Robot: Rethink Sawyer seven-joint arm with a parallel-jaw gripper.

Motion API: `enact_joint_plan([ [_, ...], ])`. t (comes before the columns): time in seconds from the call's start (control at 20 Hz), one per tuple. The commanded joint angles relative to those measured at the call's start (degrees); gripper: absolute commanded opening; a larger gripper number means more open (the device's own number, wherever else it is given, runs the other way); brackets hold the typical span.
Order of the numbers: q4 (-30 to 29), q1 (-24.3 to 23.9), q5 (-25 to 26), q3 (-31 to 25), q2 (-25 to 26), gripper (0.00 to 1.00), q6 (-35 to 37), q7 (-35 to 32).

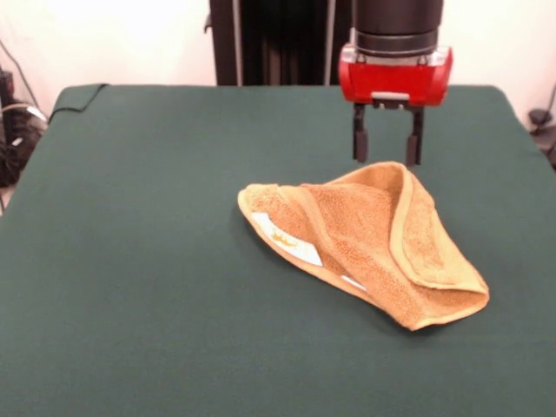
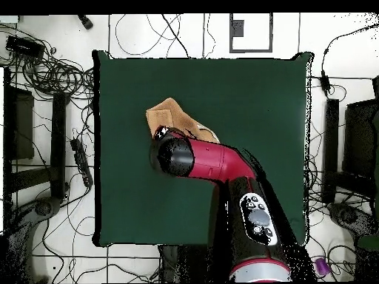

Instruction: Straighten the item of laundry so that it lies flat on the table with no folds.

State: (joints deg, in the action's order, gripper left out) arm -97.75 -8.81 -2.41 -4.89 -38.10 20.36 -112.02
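Observation:
The orange-tan terry towel (image 1: 373, 239) lies crumpled and folded over itself on the dark green table (image 1: 139, 261), right of centre in the front view. A white label (image 1: 287, 236) shows on its left flap. My gripper (image 1: 387, 156) hangs open just above the towel's far edge, its two black fingers apart and holding nothing. In the overhead view the arm (image 2: 215, 164) covers much of the towel (image 2: 169, 117), and the gripper itself is hidden under the arm's head.
The table's edges show on all sides in the overhead view. Cables and dark equipment (image 2: 44, 74) lie on the floor around the table. The robot's dark pedestal (image 1: 278, 39) stands behind the table's far edge.

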Motion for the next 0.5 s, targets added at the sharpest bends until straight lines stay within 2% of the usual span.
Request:
enact_joint_plan([
  [0.05,-4.2,2.8,1.6,-6.0,3.4,1.00,-1.2,-4.6],
  [0.2,-3.6,2.8,1.9,-6.3,6.2,1.00,-5.1,-5.3],
  [0.5,0.5,4.8,2.7,-3.5,11.9,1.00,-9.9,-6.0],
])
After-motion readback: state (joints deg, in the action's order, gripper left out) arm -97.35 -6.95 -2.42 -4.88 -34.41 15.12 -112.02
